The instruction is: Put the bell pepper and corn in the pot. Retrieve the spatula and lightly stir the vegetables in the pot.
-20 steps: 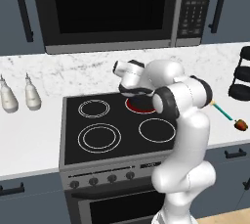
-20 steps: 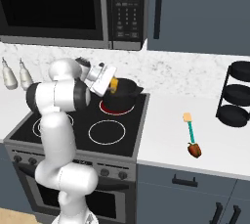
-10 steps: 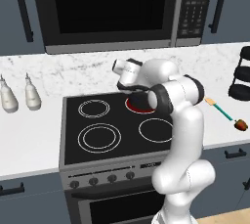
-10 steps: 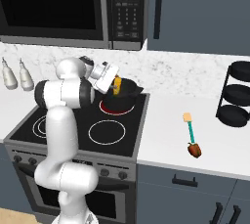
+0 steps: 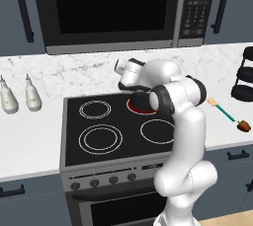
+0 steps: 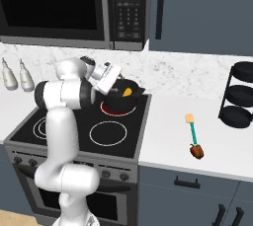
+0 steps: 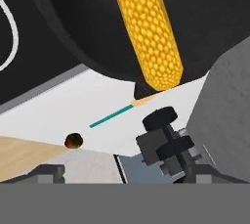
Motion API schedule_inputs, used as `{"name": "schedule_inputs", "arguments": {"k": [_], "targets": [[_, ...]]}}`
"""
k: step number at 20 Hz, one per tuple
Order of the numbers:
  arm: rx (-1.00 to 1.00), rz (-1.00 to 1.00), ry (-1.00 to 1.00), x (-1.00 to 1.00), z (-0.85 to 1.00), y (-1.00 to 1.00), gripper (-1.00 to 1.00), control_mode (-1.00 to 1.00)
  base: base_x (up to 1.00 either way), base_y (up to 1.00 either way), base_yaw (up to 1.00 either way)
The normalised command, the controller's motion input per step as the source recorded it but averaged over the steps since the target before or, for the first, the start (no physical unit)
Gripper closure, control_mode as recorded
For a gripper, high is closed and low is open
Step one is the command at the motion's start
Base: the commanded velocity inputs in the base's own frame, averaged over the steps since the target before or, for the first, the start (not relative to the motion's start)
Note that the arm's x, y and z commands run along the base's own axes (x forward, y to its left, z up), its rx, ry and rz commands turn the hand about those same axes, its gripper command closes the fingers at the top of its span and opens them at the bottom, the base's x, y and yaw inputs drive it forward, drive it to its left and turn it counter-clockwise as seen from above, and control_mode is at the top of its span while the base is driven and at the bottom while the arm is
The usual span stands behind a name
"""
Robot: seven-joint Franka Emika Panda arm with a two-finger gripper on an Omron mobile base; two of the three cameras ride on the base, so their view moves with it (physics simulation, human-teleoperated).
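The black glass-top stove [image 5: 113,131] carries the small black cylindrical pot [image 6: 123,99] on its glowing rear right burner. From the right, the yellow corn cob [image 6: 127,92] lies in the pot; the hand view shows its kernels. The gripper [image 6: 120,85] stands spread over it, gripping nothing. The green-handled spatula [image 6: 191,130] lies on the white counter, near the small dark red bell pepper [image 6: 196,151].

A black stovetop [image 5: 99,121] is sitting between two stretches of white counter [image 6: 197,131]. The pot [image 6: 123,96] is resting on the glowing red burner [image 6: 116,109] at the stove's one o'clock corner. On the right counter the spatula [image 6: 191,130] is lying with a bell pepper [image 6: 196,151] just off its six o'clock end, and a black rack [image 6: 239,96] is standing at two o'clock. Two pale bottles [image 5: 20,97] are standing on the left counter.
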Motion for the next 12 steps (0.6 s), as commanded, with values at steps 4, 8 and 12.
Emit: {"name": "schedule_inputs", "arguments": {"k": [4, 8, 12], "targets": [[0.0, -0.01, -0.06, -1.0, 0.02, 0.16, -1.0, -1.0, 0.0, 0.0, 0.0], [0.02, -0.06, -0.08, -1.0, 0.22, 0.03, -1.0, -1.0, 0.0, 0.0, 0.0], [0.09, -0.02, -0.02, -1.0, 0.08, -0.09, -1.0, -1.0, 0.0, 0.0, 0.0]]}}
